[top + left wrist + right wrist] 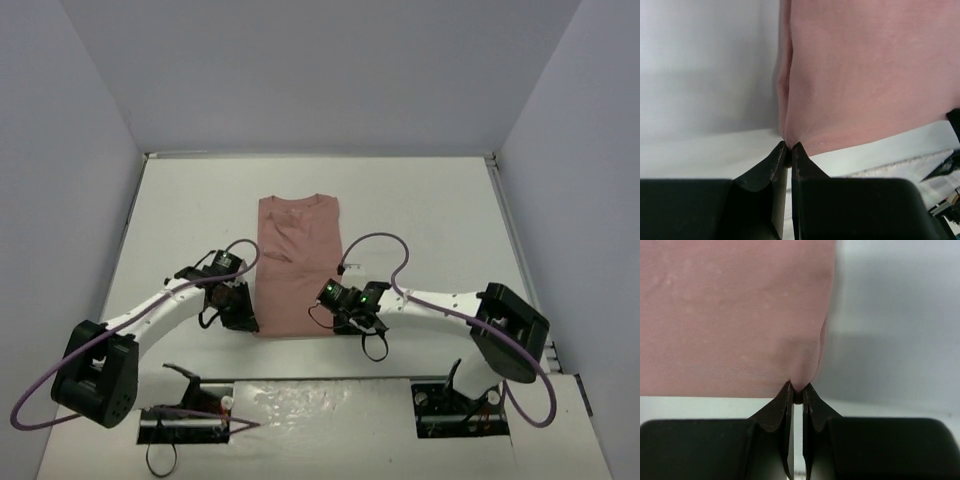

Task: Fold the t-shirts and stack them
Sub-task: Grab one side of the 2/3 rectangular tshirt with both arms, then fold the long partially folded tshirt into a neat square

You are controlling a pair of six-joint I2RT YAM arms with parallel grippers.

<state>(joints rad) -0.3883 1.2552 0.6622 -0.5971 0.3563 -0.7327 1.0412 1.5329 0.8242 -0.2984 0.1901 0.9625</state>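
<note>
Bright, even light floods the table (420,200); glare streaks its edge at 6 o'clock. Wrist views show soft grey shadows beside the shirt (730,315).

Both arms (435,300) have white links (150,305), black joint housings (95,372), purple cables (385,238) and black tapered end effectors (789,146).

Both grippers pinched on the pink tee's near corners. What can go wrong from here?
1. Slip: the left gripper and right gripper each hold only a small tip of the t-shirt; a quick lift may pull it free.
2. Layers: the edge by the left gripper looks doubled over; a pinch on some layers only could open the fold.
3. Skew: if one gripper leads, the hem would likely land crooked.
</note>
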